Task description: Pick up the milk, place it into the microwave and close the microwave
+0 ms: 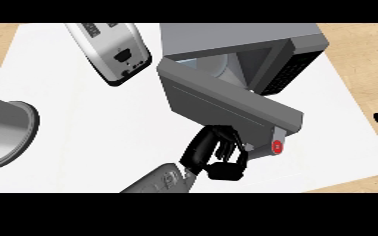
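You've got one robot hand point(214, 152) in view, the right by its forearm; the other isn't shown. Fingers relaxed, gripping nothing, resting against the outer face of the microwave door point(221, 105). Door stands ajar, long edge running diagonally up-left to lower-right, just above the hand. Milk not visible, probably inside the microwave point(251, 42), can't confirm. Closing looks like pushing up toward the cavity.

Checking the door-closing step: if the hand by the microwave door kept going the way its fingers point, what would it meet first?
The hand points up the view at the open microwave door, so it would meet the door's outer face first. It looks about touching already, though depth is unclear.
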{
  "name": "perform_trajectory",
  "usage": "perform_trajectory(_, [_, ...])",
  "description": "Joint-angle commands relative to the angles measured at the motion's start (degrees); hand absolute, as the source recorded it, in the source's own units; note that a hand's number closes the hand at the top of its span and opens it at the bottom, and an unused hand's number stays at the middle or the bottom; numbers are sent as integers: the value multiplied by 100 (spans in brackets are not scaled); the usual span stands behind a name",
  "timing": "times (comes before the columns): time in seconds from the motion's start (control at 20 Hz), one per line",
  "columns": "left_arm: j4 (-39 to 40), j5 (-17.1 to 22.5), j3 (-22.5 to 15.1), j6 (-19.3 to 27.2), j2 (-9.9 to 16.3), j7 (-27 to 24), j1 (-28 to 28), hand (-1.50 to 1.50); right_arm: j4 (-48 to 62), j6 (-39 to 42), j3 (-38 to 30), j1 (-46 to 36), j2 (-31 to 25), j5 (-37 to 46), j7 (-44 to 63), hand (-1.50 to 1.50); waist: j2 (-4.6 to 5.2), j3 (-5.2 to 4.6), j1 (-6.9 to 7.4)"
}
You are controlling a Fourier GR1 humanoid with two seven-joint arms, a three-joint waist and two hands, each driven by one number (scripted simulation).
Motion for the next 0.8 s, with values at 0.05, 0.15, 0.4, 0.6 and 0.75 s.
perform_trajectory(0.05, [-151,696,354,497,-30,-550,-304,150,-120,232,8,-124,-188,-265,126,-150,75,-16,-189])
perform_trajectory(0.15, [-99,858,332,649,-30,-637,-470,150,-178,266,9,-141,-246,-388,276,-150,73,-10,-274])
perform_trajectory(0.4, [188,1469,674,573,-30,-692,-984,150,-253,340,19,-309,-394,-624,498,-150,158,-4,-430])
perform_trajectory(0.6, [429,1860,864,682,-31,-727,-1334,150,-321,430,25,-338,-530,-769,666,-150,178,5,-559])
perform_trajectory(0.75, [750,2018,892,660,-31,-803,-1557,150,-338,427,-57,-480,-677,-917,820,-150,205,9,-572])
